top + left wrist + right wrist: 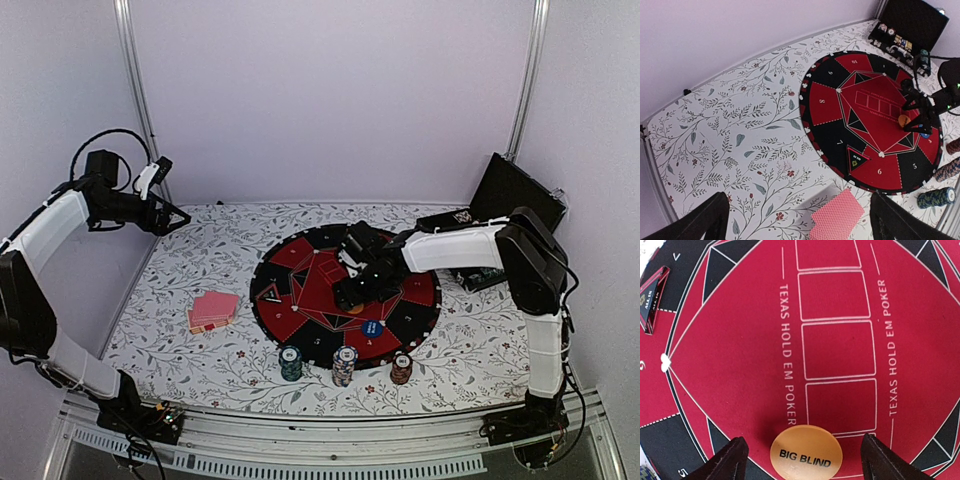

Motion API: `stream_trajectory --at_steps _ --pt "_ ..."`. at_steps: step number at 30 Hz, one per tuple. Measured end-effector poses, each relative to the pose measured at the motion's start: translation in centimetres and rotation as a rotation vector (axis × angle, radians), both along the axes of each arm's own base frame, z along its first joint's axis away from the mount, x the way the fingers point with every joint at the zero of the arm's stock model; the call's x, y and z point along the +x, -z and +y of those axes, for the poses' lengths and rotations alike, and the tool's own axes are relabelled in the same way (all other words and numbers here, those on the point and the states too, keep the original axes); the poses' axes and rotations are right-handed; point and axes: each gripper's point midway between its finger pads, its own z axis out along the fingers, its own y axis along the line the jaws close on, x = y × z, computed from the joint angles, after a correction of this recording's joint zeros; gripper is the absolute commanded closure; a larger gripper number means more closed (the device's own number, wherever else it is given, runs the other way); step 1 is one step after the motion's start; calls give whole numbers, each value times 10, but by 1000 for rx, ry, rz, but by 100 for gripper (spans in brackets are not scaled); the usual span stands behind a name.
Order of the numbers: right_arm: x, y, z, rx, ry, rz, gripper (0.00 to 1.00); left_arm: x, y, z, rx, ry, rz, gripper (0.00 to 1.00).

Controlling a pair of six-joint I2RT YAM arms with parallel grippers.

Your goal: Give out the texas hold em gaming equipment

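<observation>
Plastic, by the look of it: the orange Big Blind disc (pixel 806 452) seems a thin, stiff, light button, and it lies flat on the red centre of the round mat (pixel 300 290), just off the end of the printed row of card boxes. The right gripper (pixel 802 462) stands over it with its fingers spread wide, one on either side and neither touching, so nothing is held. I'd judge it awkward to lift flat off the mat. The rim is the only place to pinch, and it could skid or tip if the fingers close unevenly.

A blue disc (pixel 372 326) lies near the mat's near edge. Three chip stacks (pixel 344 365) stand just off the mat's near rim. They are likely heavier and apt to topple if taken high. The playing cards (pixel 212 311), red-backed, lie in a loose pile left of the mat and look thin and slippery. The left gripper (pixel 170 215) hangs well left of the mat, wide and empty.

Under the mat is a white cloth (pixel 180 260) printed with leaves. Behind the mat's right side stands an open black case (pixel 510 190), with pale lilac walls all round
</observation>
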Motion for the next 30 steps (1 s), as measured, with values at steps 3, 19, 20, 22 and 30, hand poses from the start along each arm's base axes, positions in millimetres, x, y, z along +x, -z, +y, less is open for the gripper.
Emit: stream_trajectory --at_steps 3,19,20,22,30 --pt "-5 5 -4 -2 1 10 18 0 0 0 1 -1 0 0" --pt "-38 2 2 9 -25 37 28 0 0 1 3 -3 -1 0" --pt "-38 3 1 6 -23 38 29 0 0 1 3 -3 -1 0" --pt "-36 5 1 -2 -17 37 29 1 0 1 4 -4 -1 0" --pt "-24 6 -5 -28 20 15 32 1 0 1 5 -4 -1 0"
